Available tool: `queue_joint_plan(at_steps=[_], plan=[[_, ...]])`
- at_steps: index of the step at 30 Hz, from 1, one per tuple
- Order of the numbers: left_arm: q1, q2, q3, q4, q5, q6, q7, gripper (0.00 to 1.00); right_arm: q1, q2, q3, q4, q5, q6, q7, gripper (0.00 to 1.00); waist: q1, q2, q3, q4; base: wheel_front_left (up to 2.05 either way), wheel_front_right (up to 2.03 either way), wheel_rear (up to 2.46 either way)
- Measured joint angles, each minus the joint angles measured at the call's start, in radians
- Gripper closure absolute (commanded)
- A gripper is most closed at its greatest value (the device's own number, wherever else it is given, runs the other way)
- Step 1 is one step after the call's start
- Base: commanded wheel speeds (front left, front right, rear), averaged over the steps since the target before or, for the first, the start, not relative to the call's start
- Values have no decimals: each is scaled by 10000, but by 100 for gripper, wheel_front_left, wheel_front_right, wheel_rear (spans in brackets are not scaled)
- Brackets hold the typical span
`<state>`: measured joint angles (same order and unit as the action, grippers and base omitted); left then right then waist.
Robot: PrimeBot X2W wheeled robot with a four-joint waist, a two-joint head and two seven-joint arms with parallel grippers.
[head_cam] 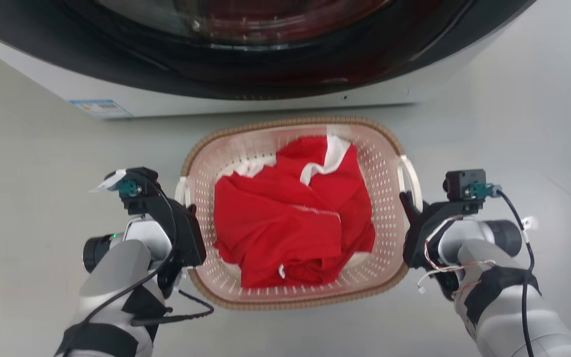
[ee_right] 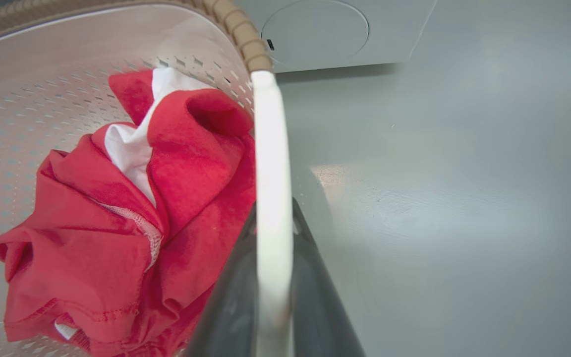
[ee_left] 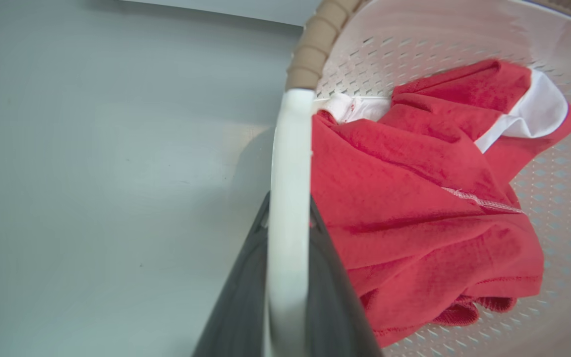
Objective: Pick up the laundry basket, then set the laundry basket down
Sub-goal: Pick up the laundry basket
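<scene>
Clamped at smooth white side handles (head_cam: pixel 412 179) by L gripper (head_cam: pixel 186 201) & R gripper (head_cam: pixel 408 204): laundry basket (head_cam: pixel 387 163), perforated cream plastic, woven-look brown rim (head_cam: pixel 295 122). Held crumpled red garment (head_cam: pixel 275 223). Sat near glossy washer (head_cam: pixel 216 101).

The laundry basket (head_cam: pixel 387 198) at the centre of the head view is cream-pink plastic, smooth with a soft sheen, its walls pierced with small holes. Its rim (head_cam: pixel 285 121) is brown plastic moulded to look woven, matt and ribbed. The handle (ee_left: pixel 288 198) in the middle of the left wrist view is plain white plastic, smooth and slightly glossy. Inside the basket lies red cloth (head_cam: pixel 285 223), a matt knit with white trim and visible stitching. The fingers (ee_left: pixel 233 307) at the bottom of the left wrist view look like dark matt plastic. The floor (head_cam: pixel 513 124) is pale grey, smooth and faintly reflective. Along the top of the head view, the washing machine (head_cam: pixel 166 104) has a white satin body and a dark glossy door (head_cam: pixel 265 54).
</scene>
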<state>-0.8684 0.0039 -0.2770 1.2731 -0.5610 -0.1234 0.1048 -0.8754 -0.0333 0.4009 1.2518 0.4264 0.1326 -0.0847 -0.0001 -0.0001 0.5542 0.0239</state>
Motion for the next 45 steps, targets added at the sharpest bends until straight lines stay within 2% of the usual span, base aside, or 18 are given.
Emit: queue_joint_plan(at_steps=[32, 45], plan=[[2441, -50, 67, 176, -614, -77, 2104, 100, 2220, 182, 73, 293, 1317, 84, 2508, 100, 0, 0, -4534, -214, 0, 0, 0], [2893, -42, 65, 203, -644, -12, 2798, 100, 2731, 199, 167, 299, 1737, 84, 3308, 100, 1, 0, -5650, -288, 0, 0, 0]])
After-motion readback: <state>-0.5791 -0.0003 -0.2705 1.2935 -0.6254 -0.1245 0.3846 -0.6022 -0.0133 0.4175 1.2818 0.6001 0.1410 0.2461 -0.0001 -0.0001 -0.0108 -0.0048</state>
